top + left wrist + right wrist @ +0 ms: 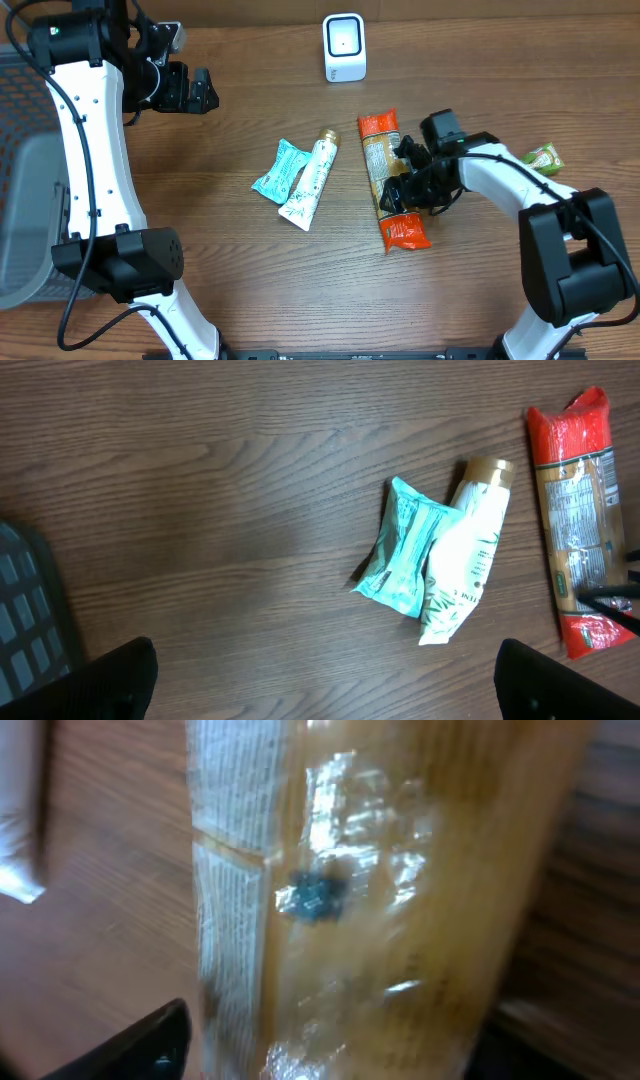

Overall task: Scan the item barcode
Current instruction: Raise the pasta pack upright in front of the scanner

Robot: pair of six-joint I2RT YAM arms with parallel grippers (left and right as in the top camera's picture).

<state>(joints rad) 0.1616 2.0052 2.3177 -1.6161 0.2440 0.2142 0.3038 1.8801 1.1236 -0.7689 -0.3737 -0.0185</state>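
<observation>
The long orange-ended snack package [379, 160] lies flat on the table [230, 270], lengthwise toward the scanner, and the right gripper [402, 180] is at its lower half, pressed in from the package's right side. In the right wrist view the clear wrapper and its printed label fill the frame directly in front of the fingers, so the jaws are at or around the package. Whether they have clamped on it or only bracket it, I cannot tell; both dark fingertips show, but the picture is blurred. By my judgement the task is in its early part: the package is not lifted and no barcode faces the scanner. What remains is securing the grip, raising the package, carrying it and turning the code toward the scan window. The white scanner [344, 47] stands ahead of the right gripper and slightly to its left, well apart, with bare table between them, so the path looks unobstructed. Just across the package from the gripper, on its left, lie a white tube [312, 182] and a teal packet [280, 172], touching each other and near the package; a sideways drag could nudge them. A small green packet [543, 158] lies behind the gripper to its right, beside the arm. The left gripper [200, 92] hovers far to the left with its jaws spread wide and nothing in them, and a grey basket [20, 110] sits further left.
</observation>
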